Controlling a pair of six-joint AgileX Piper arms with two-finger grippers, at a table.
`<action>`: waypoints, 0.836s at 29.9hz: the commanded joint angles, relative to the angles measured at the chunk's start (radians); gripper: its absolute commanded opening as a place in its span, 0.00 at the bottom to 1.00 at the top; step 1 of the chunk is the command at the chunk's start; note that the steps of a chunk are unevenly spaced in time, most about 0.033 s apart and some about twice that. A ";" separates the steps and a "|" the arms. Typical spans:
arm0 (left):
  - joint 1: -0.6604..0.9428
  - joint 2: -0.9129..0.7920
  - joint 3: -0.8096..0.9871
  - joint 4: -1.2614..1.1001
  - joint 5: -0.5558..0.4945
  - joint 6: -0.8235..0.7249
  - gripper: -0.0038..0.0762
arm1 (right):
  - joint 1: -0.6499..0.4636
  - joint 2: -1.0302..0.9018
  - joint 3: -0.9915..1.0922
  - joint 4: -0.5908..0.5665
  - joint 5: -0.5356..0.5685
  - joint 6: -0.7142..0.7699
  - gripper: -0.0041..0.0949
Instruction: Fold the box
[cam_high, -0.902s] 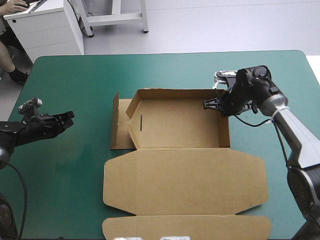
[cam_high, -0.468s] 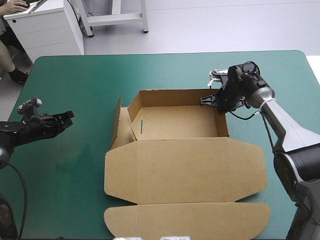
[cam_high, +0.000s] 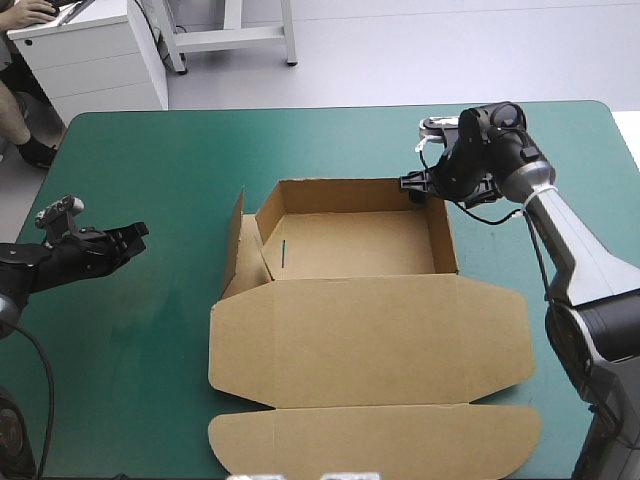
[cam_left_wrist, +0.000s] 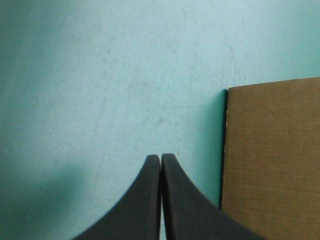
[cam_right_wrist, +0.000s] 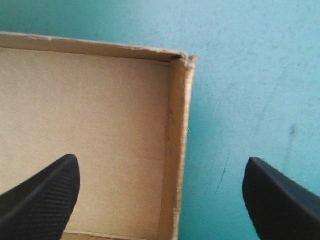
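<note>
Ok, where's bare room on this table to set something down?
The far strip of teal-green cover between the box and the table's far edge is bare, so is the left side between the left gripper and the box. Crowded: the box's far right corner, which the open right gripper straddles, and the near edge, under the flat lid.

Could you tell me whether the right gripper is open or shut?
The right gripper is open: in its wrist view the fingers stand far apart, one over the box, the other over the teal-green cover.
</note>
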 joint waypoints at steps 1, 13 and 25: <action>-0.001 -0.039 -0.024 -0.048 -0.001 -0.005 0.04 | 0.003 -0.085 -0.045 -0.006 0.024 -0.006 0.89; -0.001 -0.039 -0.024 -0.048 0.003 -0.005 0.04 | 0.003 -0.235 -0.039 0.007 0.024 0.005 0.88; -0.001 -0.039 -0.024 -0.048 0.003 -0.005 0.04 | 0.003 -0.283 0.120 0.043 0.024 -0.003 0.88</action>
